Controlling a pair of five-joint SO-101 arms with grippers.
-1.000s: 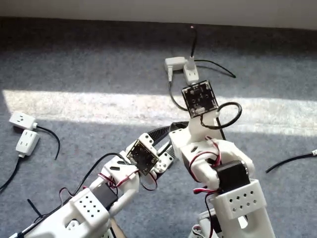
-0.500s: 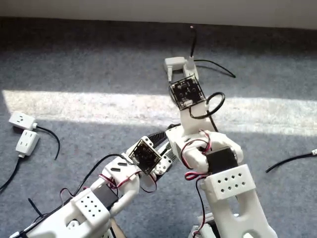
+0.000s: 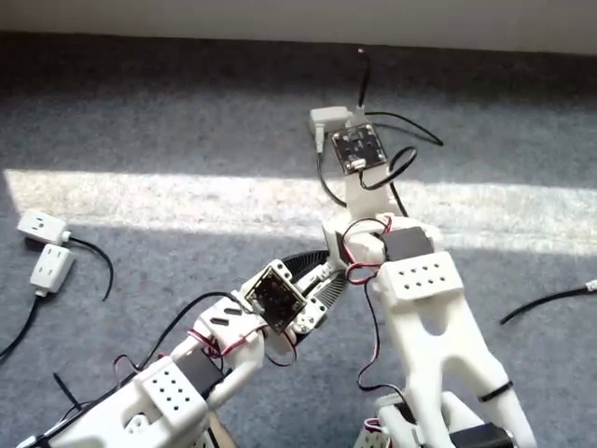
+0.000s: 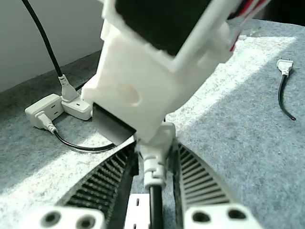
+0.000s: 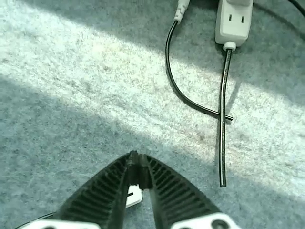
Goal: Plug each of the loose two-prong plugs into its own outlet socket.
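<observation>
My left gripper [image 4: 152,153] is shut on a white two-prong plug [image 4: 153,164], whose black cord runs back between the ribbed fingers [image 4: 195,179]. In the high view this gripper [image 3: 317,273] sits mid-carpet, right under the right arm [image 3: 415,280]. My right gripper [image 5: 139,163] is shut just above the carpet, its tips pressed together. Beyond it lies a white outlet block [image 5: 233,19] with a black cord. A second far outlet block [image 3: 328,119] [image 4: 45,109] has a plug in it. Another loose plug [image 4: 284,67] [image 3: 590,286] lies at the right.
Two more white outlet blocks [image 3: 42,227] [image 3: 51,266] lie at the far left on the grey carpet, with cords trailing. Black cords [image 5: 221,119] cross the sunlit strip in front of the far outlets. A wall edge runs along the back.
The right arm has stretched forward toward the far outlets, its wrist camera now over them. The left arm shifted slightly to the right, still holding its plug.
</observation>
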